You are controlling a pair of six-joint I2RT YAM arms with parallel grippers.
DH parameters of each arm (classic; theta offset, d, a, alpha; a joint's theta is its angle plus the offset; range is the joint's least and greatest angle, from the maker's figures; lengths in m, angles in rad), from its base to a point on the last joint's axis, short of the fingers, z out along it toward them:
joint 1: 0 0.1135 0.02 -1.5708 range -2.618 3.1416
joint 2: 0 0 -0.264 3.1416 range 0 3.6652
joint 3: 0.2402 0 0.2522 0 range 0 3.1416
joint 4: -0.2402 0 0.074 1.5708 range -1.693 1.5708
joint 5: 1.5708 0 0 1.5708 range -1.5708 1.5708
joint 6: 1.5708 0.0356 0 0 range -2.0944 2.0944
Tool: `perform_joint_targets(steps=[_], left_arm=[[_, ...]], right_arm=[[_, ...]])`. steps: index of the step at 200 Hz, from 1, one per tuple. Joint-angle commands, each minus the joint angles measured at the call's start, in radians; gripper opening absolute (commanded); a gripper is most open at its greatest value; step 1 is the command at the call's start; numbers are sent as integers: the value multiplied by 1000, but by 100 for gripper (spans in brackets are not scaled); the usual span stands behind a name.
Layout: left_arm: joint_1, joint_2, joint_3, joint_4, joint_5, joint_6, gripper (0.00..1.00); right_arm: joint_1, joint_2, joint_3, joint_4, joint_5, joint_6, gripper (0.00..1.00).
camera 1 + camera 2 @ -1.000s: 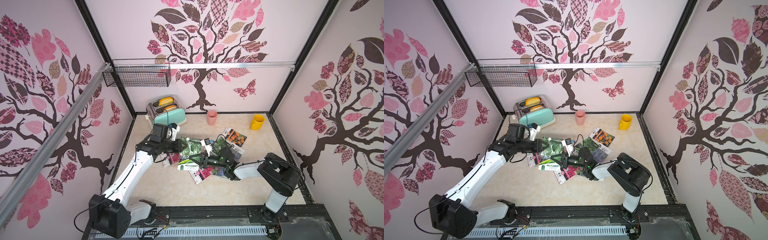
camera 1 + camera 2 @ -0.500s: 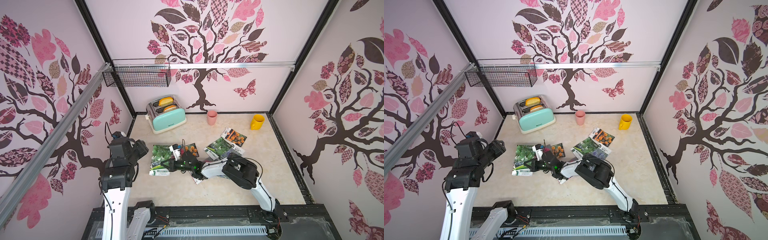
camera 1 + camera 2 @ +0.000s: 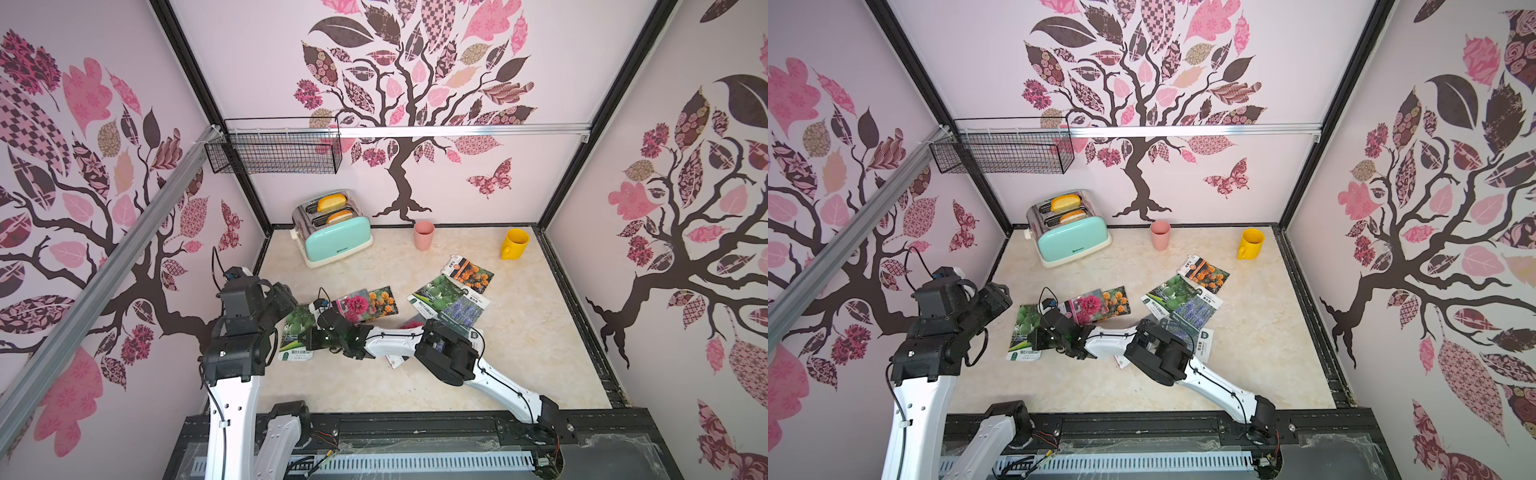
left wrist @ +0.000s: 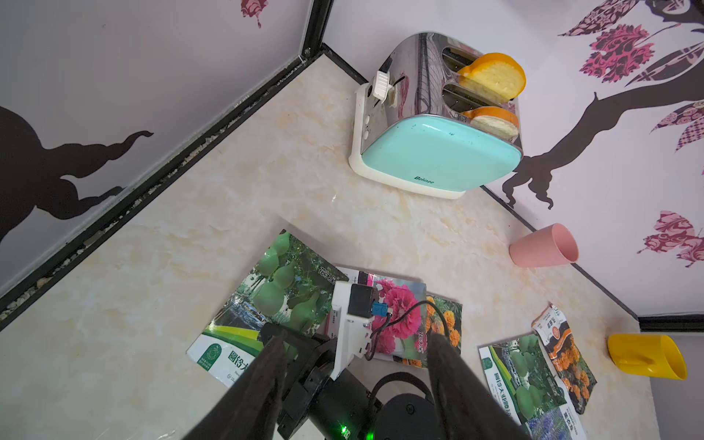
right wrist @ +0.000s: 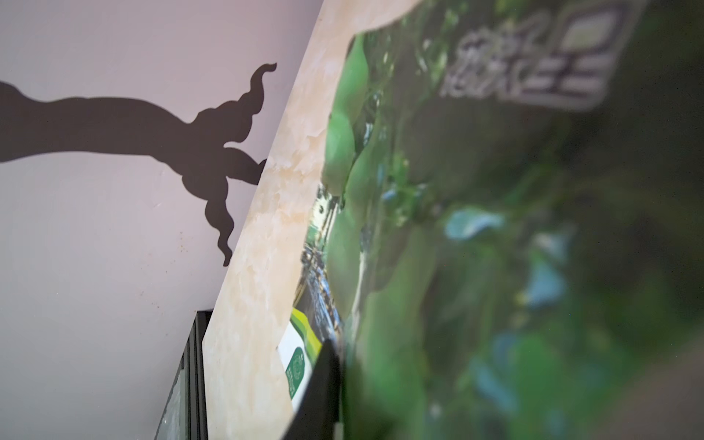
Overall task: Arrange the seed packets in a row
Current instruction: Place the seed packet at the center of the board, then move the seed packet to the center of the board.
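A green gourd seed packet (image 3: 296, 332) (image 3: 1025, 328) lies flat at the left of the floor. My right gripper (image 3: 309, 336) (image 3: 1040, 334) rests low on it. In the right wrist view the packet (image 5: 381, 190) fills the right half of the frame as a blur beside one dark finger (image 5: 324, 381), so the jaws' stand cannot be made out. Right of it lie a pink flower packet (image 3: 353, 305) and a marigold packet (image 3: 384, 300), overlapping. Further right are a gourd packet (image 3: 436, 293), a lavender packet (image 3: 463, 309) and a marigold packet (image 3: 471, 272). My left gripper (image 4: 356, 365) (image 3: 289, 300) hangs open and empty above.
A mint toaster (image 3: 336, 237) holding bread stands at the back left, with a pink cup (image 3: 424, 235) and a yellow mug (image 3: 515, 243) along the back wall. A wire basket (image 3: 274, 151) hangs on the wall. The right arm covers parts of more packets (image 3: 395, 360).
My left arm has pulled up and away to the left wall. My right arm has reached left, and the gourd packet has moved left out of the pile.
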Motion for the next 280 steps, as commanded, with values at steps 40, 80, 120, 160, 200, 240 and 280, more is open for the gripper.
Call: perform_joint_targets(steps=[40, 80, 120, 160, 200, 240, 280], left_arm=[[4, 7, -9, 9, 1, 14, 62], [5, 29, -42, 17, 9, 16, 62], [3, 73, -176, 87, 140, -33, 60], [-43, 147, -374, 270, 184, -187, 60], [-91, 312, -419, 406, 152, -264, 60], [-44, 451, -443, 474, 152, -231, 60], [2, 509, -453, 489, 156, -225, 60]], right_arm=[[-38, -205, -219, -18, 29, -119, 87], [-63, -347, -381, 26, 52, -177, 90], [-117, -642, -698, 105, 95, -247, 89], [-253, -894, -921, -16, 36, -305, 90], [-337, -997, -1032, -80, -4, -372, 91], [-390, -1035, -1092, -104, -51, -400, 92], [-466, -1136, -1149, -132, -77, -416, 92]])
